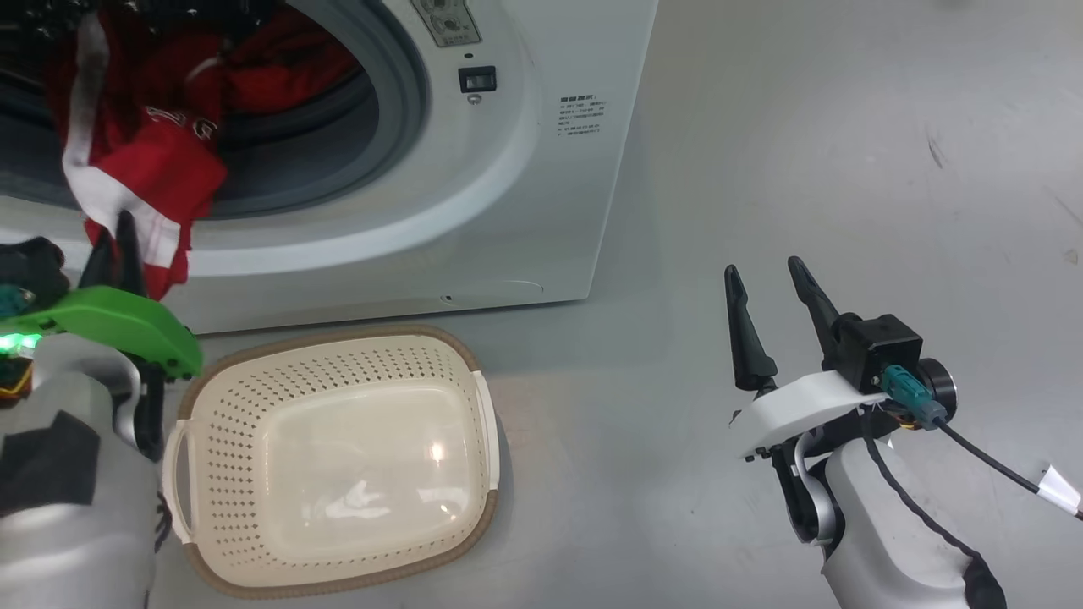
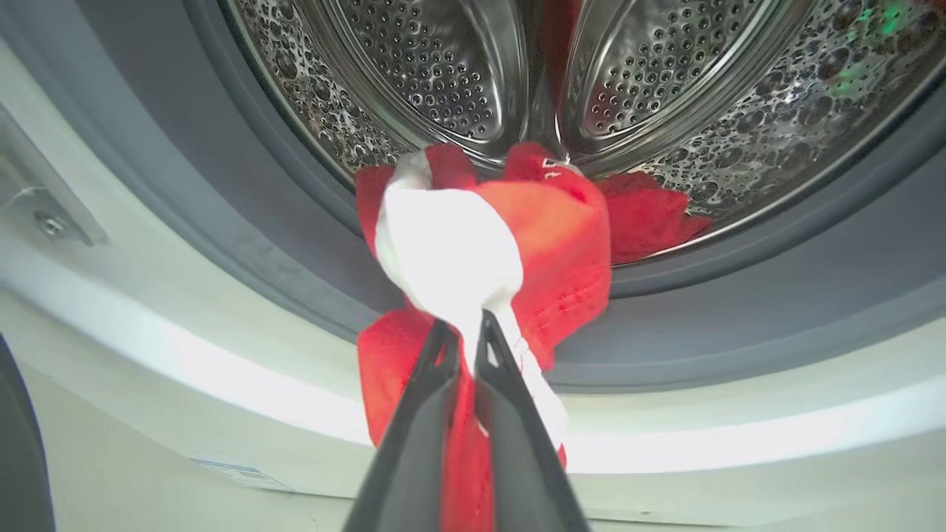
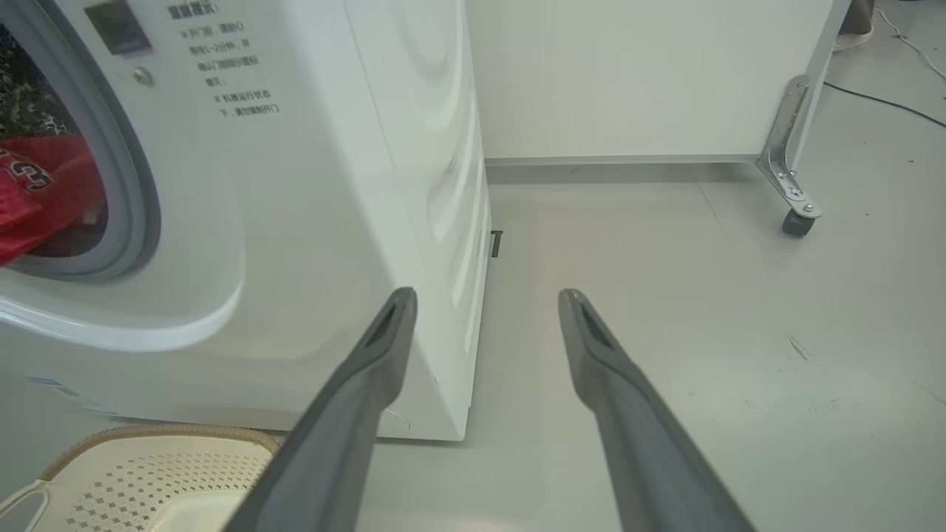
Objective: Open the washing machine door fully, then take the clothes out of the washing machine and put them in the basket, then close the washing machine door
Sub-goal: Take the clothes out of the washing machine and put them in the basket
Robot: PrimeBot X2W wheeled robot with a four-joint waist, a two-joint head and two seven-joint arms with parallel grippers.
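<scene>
Taking the red jersey [image 2: 562,236] out of the washing machine [image 1: 508,211].
Left hand [image 2: 465,329] clamps it, right hand [image 1: 763,269] gapes empty; next, lower it into the basket [image 1: 338,335] just below.

Bright, even; edge distortion, wrist cams

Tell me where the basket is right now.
Head view, lower left of centre: the basket sits on the floor just in front of the washing machine, below its opening.
</scene>
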